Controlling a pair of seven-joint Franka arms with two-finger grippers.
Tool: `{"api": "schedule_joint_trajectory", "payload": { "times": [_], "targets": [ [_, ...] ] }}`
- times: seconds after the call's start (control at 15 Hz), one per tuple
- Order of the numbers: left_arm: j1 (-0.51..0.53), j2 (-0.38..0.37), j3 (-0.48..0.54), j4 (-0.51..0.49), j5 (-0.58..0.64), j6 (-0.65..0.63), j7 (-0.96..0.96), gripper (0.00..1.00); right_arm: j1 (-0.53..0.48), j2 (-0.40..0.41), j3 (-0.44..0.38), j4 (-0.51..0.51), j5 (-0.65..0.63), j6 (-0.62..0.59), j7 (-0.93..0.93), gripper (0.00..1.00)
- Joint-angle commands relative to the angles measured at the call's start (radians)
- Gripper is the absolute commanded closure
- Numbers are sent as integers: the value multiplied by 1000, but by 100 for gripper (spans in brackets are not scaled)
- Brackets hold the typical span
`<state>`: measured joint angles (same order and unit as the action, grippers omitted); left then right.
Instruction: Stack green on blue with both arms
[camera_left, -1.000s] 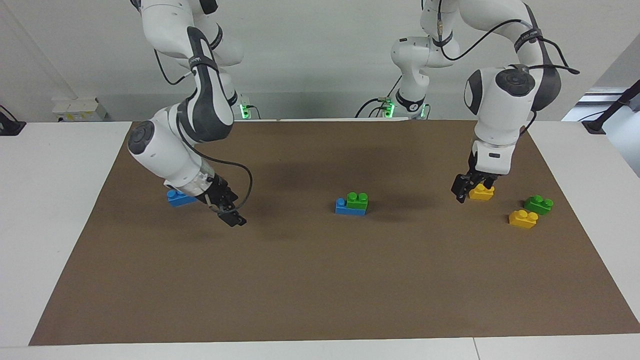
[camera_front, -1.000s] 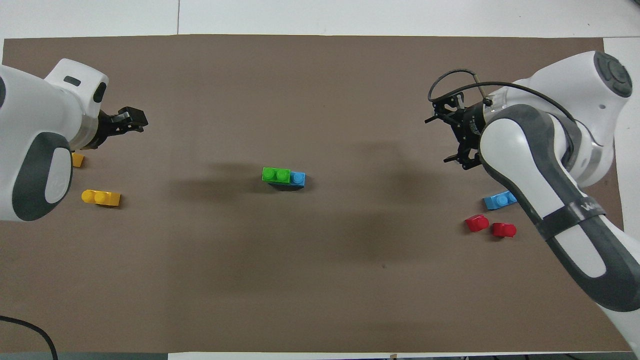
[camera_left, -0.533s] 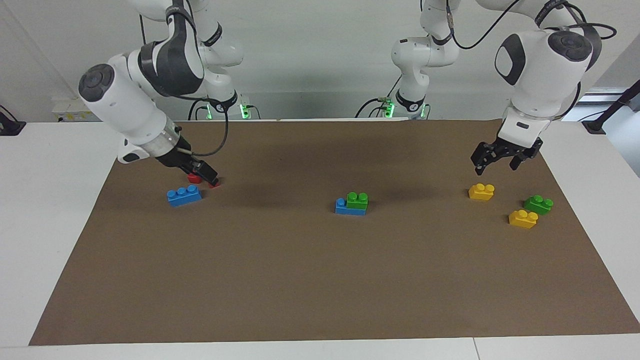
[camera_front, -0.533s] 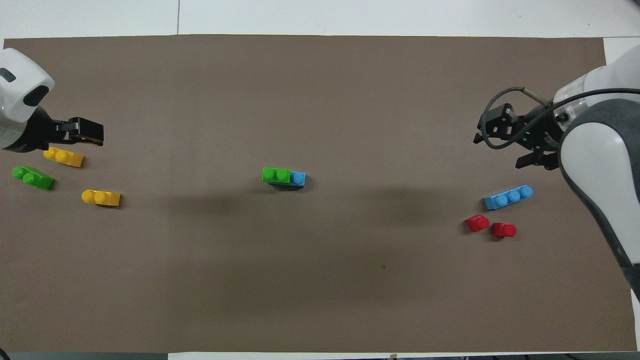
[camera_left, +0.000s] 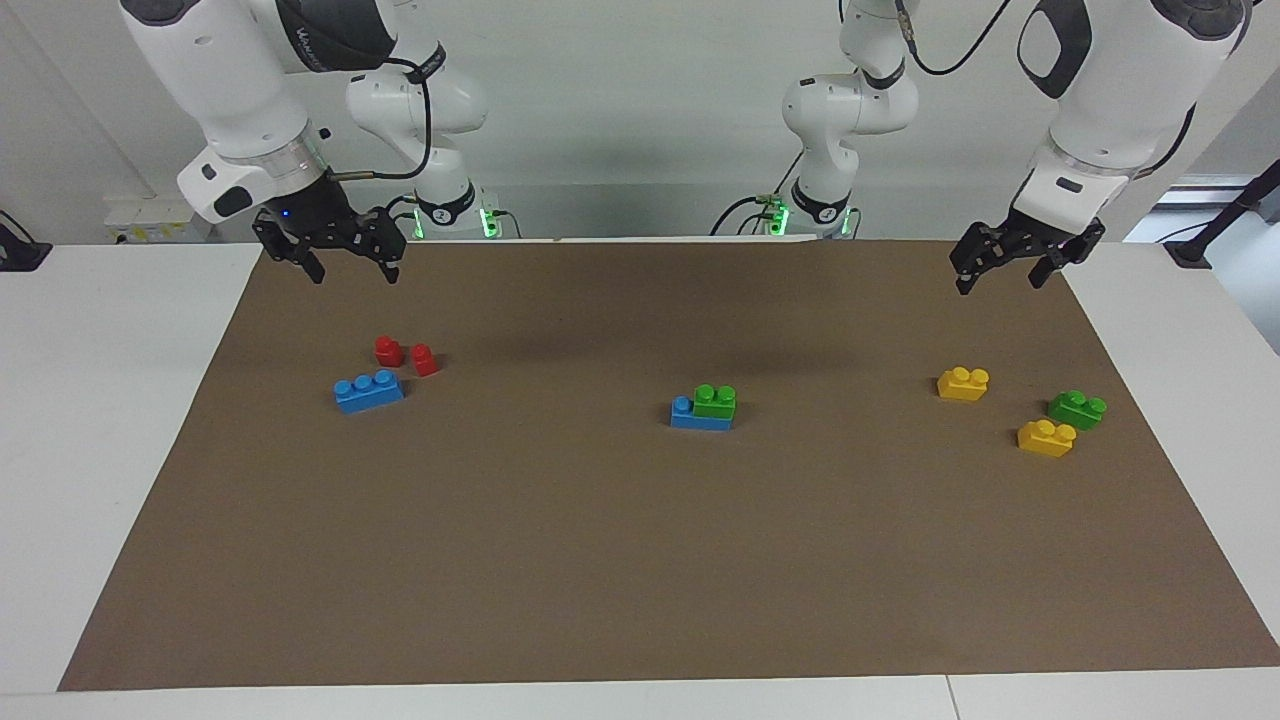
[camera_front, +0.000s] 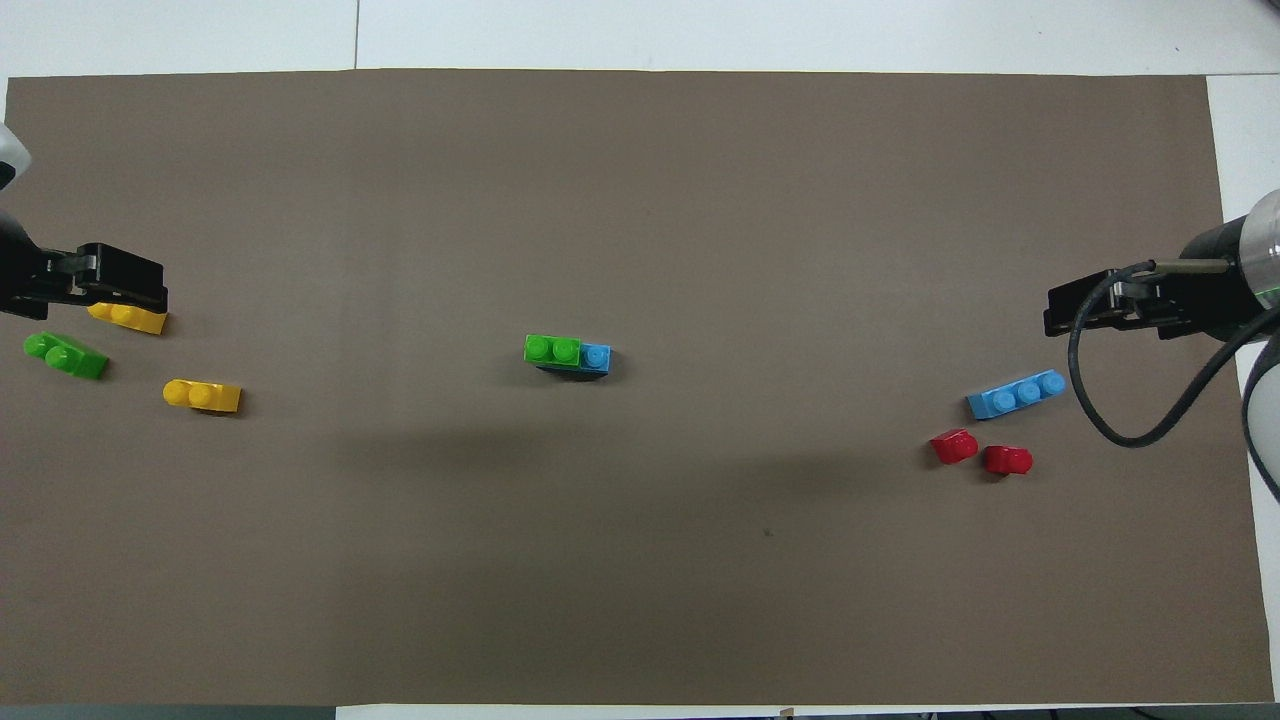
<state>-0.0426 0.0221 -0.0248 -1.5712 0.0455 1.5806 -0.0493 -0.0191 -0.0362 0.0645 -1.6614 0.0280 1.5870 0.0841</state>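
— How are the arms posed?
— The right gripper (camera_left: 345, 262) is held high over the brown mat (camera_left: 640, 560), fingers spread, empty. The green brick (camera_left: 715, 401) is seated on the blue brick (camera_left: 692, 417) mid-mat. The left gripper (camera_left: 1012, 268) is raised likewise, open and empty.

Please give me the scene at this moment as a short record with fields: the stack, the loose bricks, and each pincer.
stack: green brick sits on blue brick at the mat's middle, one blue stud uncovered
loose blue brick: toward the right arm's end, beside two red pieces
loose green brick: toward the left arm's end, with two yellow bricks
left pincer: open, empty, raised above the mat
right pincer: open, empty, raised above the mat
mat: brown
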Motion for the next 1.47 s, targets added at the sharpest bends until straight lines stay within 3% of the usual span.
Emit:
{"api": "schedule_joint_trajectory", "payload": {
  "times": [0.0, 1.4],
  "targets": [
    [6, 7, 2, 19, -18, -14, 20, 0, -18, 19, 8, 25, -26, -13, -46, 0],
    [17, 6, 2, 17, -68, 7, 19, 0, -27, 16, 9, 15, -37, -9, -77, 0]
  ]
}}
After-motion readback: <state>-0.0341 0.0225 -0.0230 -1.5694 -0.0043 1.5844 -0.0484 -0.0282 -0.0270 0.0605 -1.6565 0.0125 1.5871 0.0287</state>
